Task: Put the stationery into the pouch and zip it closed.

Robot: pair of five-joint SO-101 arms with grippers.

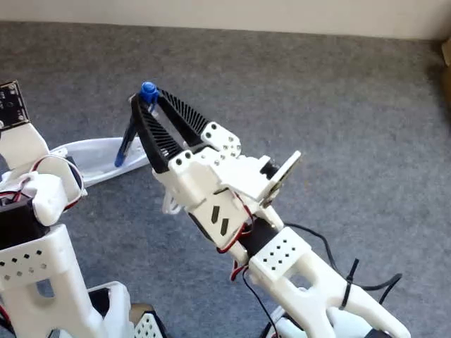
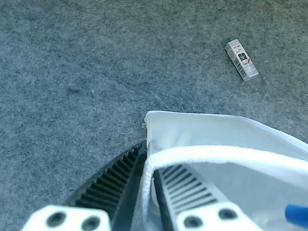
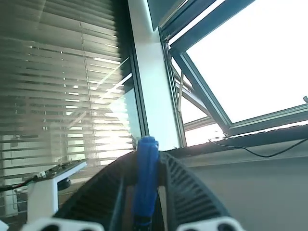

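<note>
My right gripper point(image 1: 146, 105) is shut on a blue pen point(image 1: 130, 137), which hangs tilted with its lower tip over the mouth of the white translucent pouch point(image 1: 99, 156). In the right wrist view the pen point(image 3: 145, 179) stands clamped between the black ribbed fingers point(image 3: 185, 190). My left gripper point(image 2: 147, 150) is shut on the pouch's rim point(image 2: 192, 153) and holds the mouth open. The pen's blue tip point(image 2: 297, 214) shows at the pouch's opening. A small white stationery box point(image 2: 242, 59) lies on the carpet beyond the pouch.
Grey carpet point(image 1: 338, 105) covers the work surface, with open room to the right and far side. Black cables point(image 1: 331, 253) trail beside the right arm's base. The left arm's white body point(image 1: 35, 232) stands at the near left.
</note>
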